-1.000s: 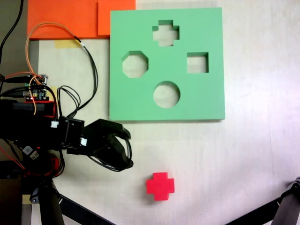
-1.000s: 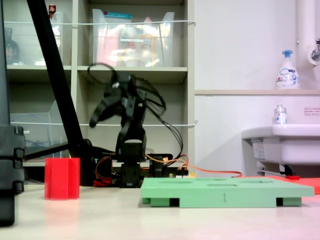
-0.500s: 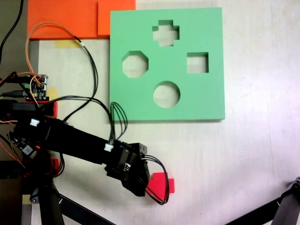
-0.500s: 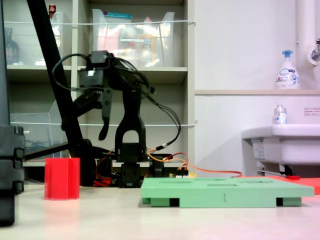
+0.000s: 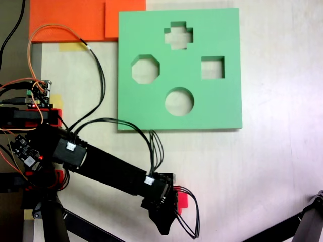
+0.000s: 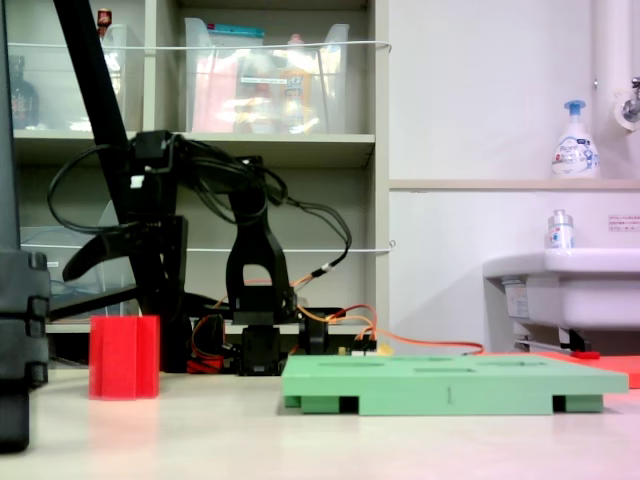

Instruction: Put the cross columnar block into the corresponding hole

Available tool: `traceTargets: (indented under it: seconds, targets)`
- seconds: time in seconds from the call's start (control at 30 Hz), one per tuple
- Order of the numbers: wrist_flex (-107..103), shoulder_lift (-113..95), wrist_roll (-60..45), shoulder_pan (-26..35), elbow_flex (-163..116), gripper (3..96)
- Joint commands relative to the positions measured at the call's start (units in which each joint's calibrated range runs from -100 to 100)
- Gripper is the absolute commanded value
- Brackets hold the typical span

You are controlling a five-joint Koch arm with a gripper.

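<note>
The red cross columnar block (image 6: 124,357) stands upright on the table at the second exterior view's left. In the first exterior view only a red sliver of the block (image 5: 182,200) shows beside my arm. My gripper (image 6: 117,292) hangs just above the block, open, with one jaw splayed out to the left and nothing between the jaws. From overhead the gripper (image 5: 169,214) covers most of the block. The green foam board (image 5: 151,108) lies farther up the table, and its cross-shaped hole (image 5: 178,35) is near the top edge. In the second exterior view the board (image 6: 450,385) is edge-on, so the hole is hidden.
The board also has octagonal (image 5: 145,69), square (image 5: 212,67) and round (image 5: 179,101) cutouts. Orange foam sheets (image 5: 75,20) lie at the top left. Wires (image 5: 96,65) trail from the arm base. Tripod legs (image 5: 298,227) cross the bottom corners. A sink (image 6: 560,290) stands at the right.
The arm has swung out from near its base and reached down over the red block. The gripper has lowered to just above it. The block and board have not moved.
</note>
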Motion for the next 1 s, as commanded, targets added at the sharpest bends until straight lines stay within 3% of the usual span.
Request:
traceTargets:
  seconds: [0.03, 0.43, 0.6, 0.77, 1.0]
  targets:
    - [0.72, 2.49, -0.39, -0.05, 4.67, 82.4]
    - [2.74, 12.68, -1.66, -0.29, 5.27, 81.2]
    - [2.74, 14.64, -1.71, -0.68, 5.17, 56.2]
    - [2.35, 14.64, -1.51, -0.93, 4.67, 44.6]
    - [-0.15, 14.22, 0.05, -1.12, 3.68, 39.5]
